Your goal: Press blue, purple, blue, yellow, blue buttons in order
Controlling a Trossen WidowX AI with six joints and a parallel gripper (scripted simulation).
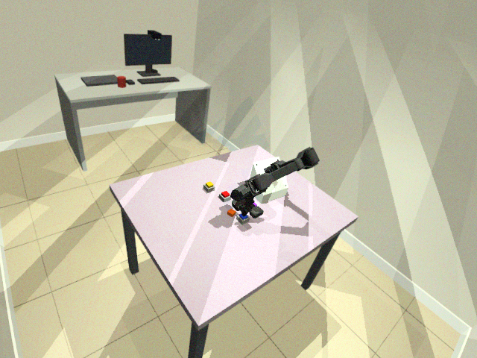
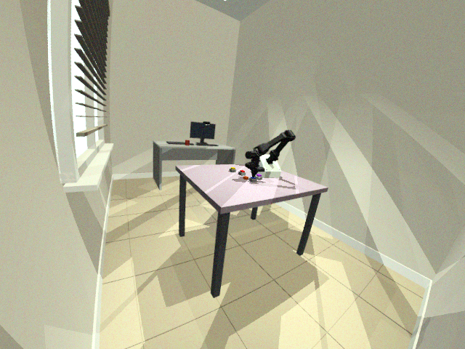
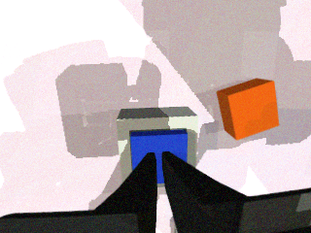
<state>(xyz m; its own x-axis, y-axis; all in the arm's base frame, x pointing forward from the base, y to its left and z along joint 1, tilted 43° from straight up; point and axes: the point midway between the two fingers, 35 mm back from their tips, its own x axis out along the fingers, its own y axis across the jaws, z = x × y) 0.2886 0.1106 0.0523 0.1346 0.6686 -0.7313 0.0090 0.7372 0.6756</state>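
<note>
Blue is the button (image 1: pixel 243 216) (image 2: pixel 253 178) (image 3: pixel 158 146) right under my closed, empty gripper (image 1: pixel 244 212) (image 2: pixel 253 175) (image 3: pixel 157 159). Beside it, an orange block (image 1: pixel 231 212) (image 2: pixel 245 177) (image 3: pixel 251 111) sits on the pink desk (image 1: pixel 185 246) (image 2: pixel 232 197) (image 3: pixel 29 184).

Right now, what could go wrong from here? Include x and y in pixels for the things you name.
Two risks. The hand (image 1: pixel 244 212) (image 2: pixel 253 175) (image 3: pixel 157 159), shut, has its fingertips over the blue button (image 1: pixel 243 217) (image 2: pixel 253 179) (image 3: pixel 158 143); the orange block (image 1: pixel 231 212) (image 2: pixel 245 177) (image 3: pixel 253 111) sits close beside that button, so a sideways drift could nudge it. The red button (image 1: pixel 224 195) (image 2: pixel 241 171) stands between this spot and the yellow button (image 1: pixel 209 185) (image 2: pixel 232 168); a low traverse to yellow might press or clip it.
</note>
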